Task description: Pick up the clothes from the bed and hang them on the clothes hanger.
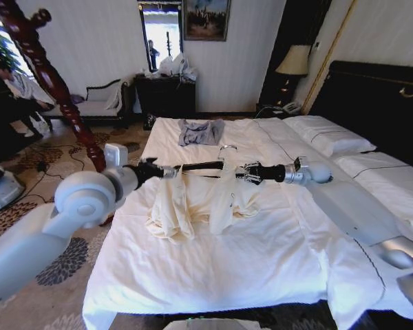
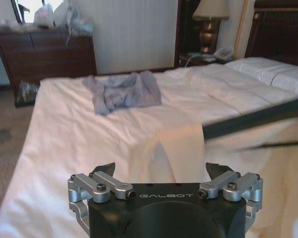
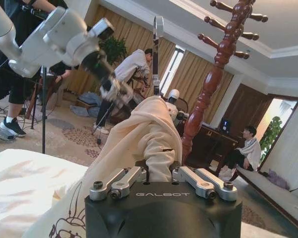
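Note:
The cream clothes (image 1: 193,203) hang draped over the black clothes hanger (image 1: 199,166), held just above the white bed (image 1: 227,268). The hanger's silver hook (image 1: 227,148) sticks up at the middle. My right gripper (image 1: 242,172) is shut on the cloth-covered right shoulder; in the right wrist view its jaws (image 3: 158,168) pinch the cream fabric (image 3: 139,134) below the hook (image 3: 156,49). My left gripper (image 1: 162,170) is at the hanger's left end. In the left wrist view it (image 2: 159,168) stands open, with the cloth (image 2: 181,146) and the hanger's bar (image 2: 253,119) just beyond its fingertips.
A folded grey-blue garment (image 1: 199,130) lies at the far end of the bed. A reddish-brown wooden pole stand (image 1: 55,82) rises at the left beside the bed. White pillows (image 1: 330,137) and a black headboard (image 1: 378,103) are on the right; a dark dresser (image 1: 165,93) stands behind.

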Tool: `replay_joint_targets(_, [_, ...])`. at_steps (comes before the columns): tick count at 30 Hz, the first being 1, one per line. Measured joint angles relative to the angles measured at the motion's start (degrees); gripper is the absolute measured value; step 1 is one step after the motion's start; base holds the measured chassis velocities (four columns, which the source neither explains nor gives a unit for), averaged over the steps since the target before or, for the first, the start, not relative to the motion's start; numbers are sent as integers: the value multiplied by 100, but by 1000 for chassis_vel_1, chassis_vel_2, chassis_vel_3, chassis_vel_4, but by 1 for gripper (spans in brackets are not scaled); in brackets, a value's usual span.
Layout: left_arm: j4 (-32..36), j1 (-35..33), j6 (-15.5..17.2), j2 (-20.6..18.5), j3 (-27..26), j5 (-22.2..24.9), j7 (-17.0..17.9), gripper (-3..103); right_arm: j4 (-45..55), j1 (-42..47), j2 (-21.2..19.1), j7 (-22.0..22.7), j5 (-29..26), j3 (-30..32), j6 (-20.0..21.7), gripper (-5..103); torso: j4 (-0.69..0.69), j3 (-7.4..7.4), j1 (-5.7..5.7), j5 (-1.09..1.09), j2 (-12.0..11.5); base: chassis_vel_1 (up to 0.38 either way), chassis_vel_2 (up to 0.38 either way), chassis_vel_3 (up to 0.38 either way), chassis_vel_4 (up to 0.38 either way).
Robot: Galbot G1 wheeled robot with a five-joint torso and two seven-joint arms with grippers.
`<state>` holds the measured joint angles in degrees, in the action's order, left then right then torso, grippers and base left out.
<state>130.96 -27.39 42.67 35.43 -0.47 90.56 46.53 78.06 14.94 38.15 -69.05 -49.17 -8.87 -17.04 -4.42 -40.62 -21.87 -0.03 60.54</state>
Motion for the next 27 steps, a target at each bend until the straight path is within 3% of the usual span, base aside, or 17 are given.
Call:
replay_joint_targets(6, [-194, -41, -25, 338, 166, -82, 44, 100, -1, -29, 51, 43, 1, -52, 15, 17, -5, -1, -1, 4, -1, 0, 0, 0, 0])
replay_joint_targets(13, [-503, 51, -183, 775, 309, -359, -189, 101, -3, -35, 108, 57, 24, -111, 29, 17, -4, -1, -1, 3, 0, 0, 0, 0, 0])
replay_joint_targets(14, [-538, 72, -211, 860, 349, -376, -217, 94, -16, -34, 120, 57, 32, -113, 30, 17, -5, -1, -1, 4, -1, 0, 0, 0, 0])
replay_joint_targets(16, [-549, 105, -243, 966, 385, -353, -228, 92, -23, -32, 128, 59, 34, -114, 30, 17, -4, -1, -2, 4, 0, 0, 0, 0, 0])
replay_joint_targets(20, [-377, 131, -204, 933, 396, -259, -264, 81, -30, -27, 119, 57, 34, -113, 27, 17, -4, -1, -1, 3, 0, 0, 0, 0, 0])
replay_joint_targets(23, [-222, 65, -130, 762, 356, -237, -291, 81, -41, -22, 98, 54, 35, -105, 23, 17, -5, -1, -1, 4, -1, 0, 0, 0, 0])
replay_joint_targets(27, [-4, -175, -59, 459, 187, -236, -308, 97, -35, -5, 51, 48, 32, -67, 16, 17, -1, -1, -1, 2, 0, 0, 0, 0, 0])
